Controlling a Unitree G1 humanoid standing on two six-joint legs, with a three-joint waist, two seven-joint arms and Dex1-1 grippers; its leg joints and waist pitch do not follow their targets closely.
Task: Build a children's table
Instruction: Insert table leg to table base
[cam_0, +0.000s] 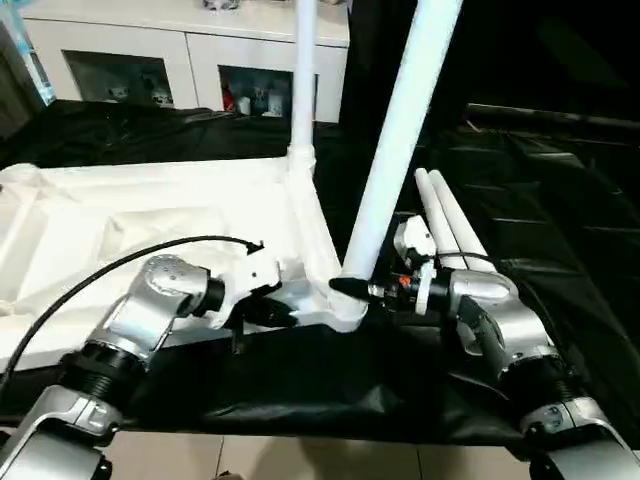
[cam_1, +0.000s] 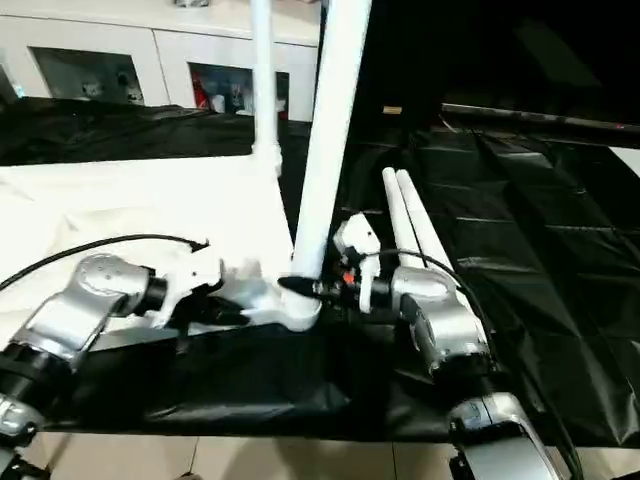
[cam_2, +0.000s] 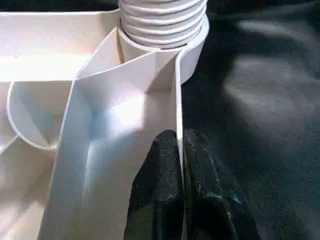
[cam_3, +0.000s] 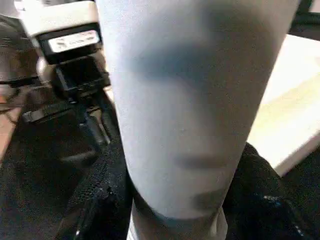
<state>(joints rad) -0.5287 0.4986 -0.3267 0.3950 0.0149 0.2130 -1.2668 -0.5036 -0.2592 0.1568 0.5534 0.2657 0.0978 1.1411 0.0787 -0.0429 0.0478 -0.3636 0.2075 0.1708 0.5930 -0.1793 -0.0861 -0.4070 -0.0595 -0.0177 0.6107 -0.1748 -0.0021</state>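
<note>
We see the table top (cam_0: 150, 225) lying ribbed side up on the black sheet (cam_0: 560, 250). One leg (cam_0: 302, 80) stands in the top's far corner socket, and a second leg (cam_0: 400, 130) rises tilted from the near corner socket (cam_0: 345, 310). Our right gripper (cam_0: 350, 289) clamps the base of this second leg, one black finger on each side. Our left gripper (cam_2: 181, 195) pinches the top's near edge wall just beside that socket. Two spare legs (cam_0: 450, 220) lie side by side on the sheet beyond the right gripper. A white cabinet (cam_0: 180, 50) stands beyond the top.
</note>
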